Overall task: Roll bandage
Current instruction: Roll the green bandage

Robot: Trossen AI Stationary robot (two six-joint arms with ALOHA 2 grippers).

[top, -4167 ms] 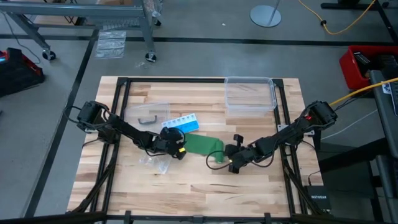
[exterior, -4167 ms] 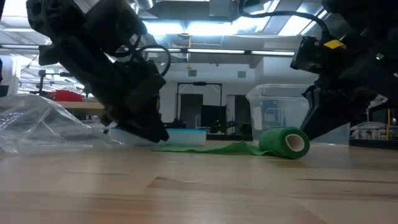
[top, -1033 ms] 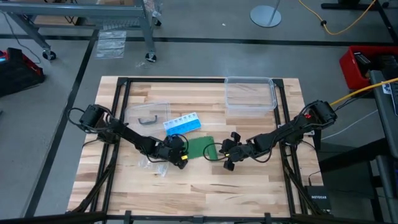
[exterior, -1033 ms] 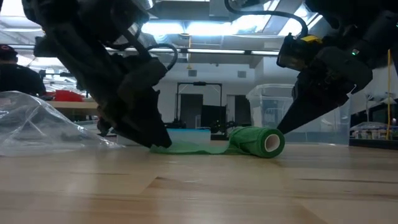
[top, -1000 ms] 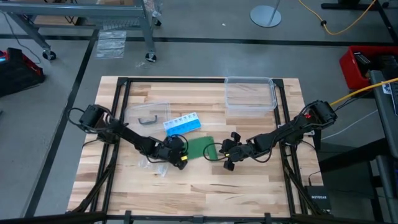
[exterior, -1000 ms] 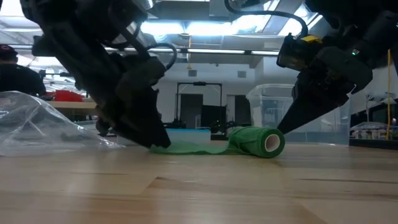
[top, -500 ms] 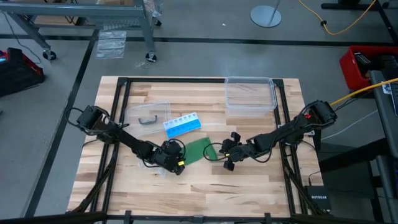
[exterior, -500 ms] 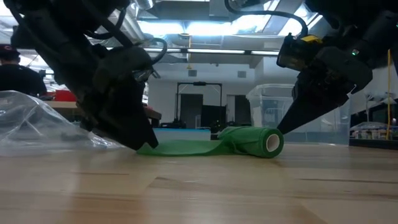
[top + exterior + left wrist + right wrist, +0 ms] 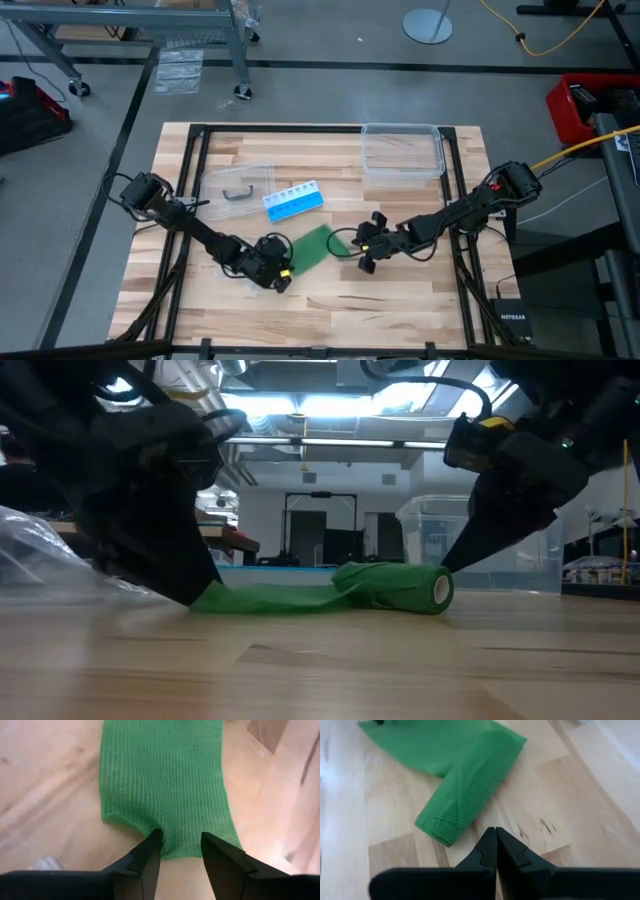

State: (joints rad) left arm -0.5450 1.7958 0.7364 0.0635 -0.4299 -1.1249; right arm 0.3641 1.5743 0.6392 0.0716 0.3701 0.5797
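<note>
On the wooden surface (image 9: 400,300), the half-rolled green bandage (image 9: 318,245) stretches between the parted left pincer (image 9: 181,851) at its loose end and the clenched right pincer (image 9: 495,842) beside its roll.

Bright, even overhead lighting; soft shadows; blurred foreground in low view.

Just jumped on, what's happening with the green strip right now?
The bandage lies mid-table, partly rolled: the roll is at its right end, the rest flat. The left gripper is at the flat end, jaws open across its edge. The right gripper, jaws shut, sits beside the roll, not gripping it.
</note>
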